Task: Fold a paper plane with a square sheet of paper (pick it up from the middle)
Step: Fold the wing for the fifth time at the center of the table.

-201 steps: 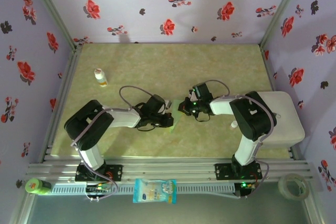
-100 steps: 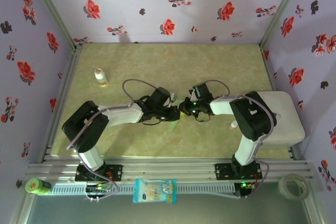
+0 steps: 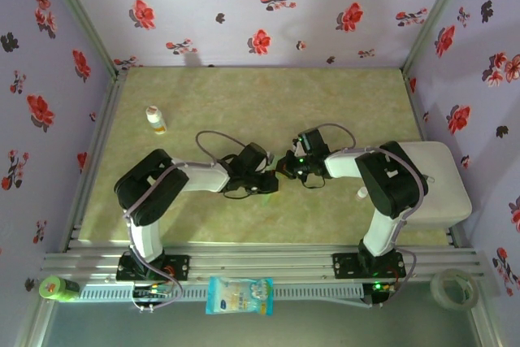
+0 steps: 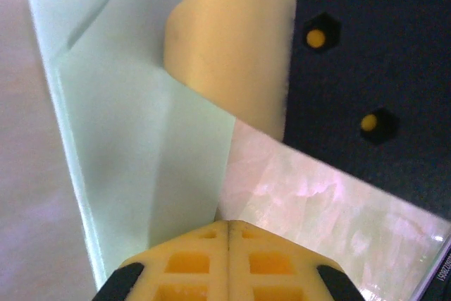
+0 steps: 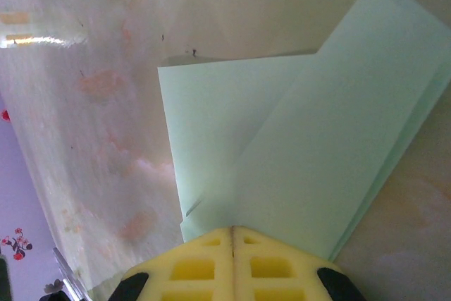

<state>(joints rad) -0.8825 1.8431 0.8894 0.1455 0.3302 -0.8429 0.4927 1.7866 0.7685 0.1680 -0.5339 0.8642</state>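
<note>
Flowered lilac walls box in a mottled green table, and at its middle the two arms meet tip to tip. The sheet of paper, pale mint and already folded into overlapping layers, lies flat on the table between them. The right gripper has its yellow fingers pressed together, tips at the edge of the layers. The left gripper is likewise closed, beside a long crease. Closed fingers make a blunt presser, so this looks like flattening a fold, one arm pinning while the other rubs. Whether either pinches paper I cannot tell
</note>
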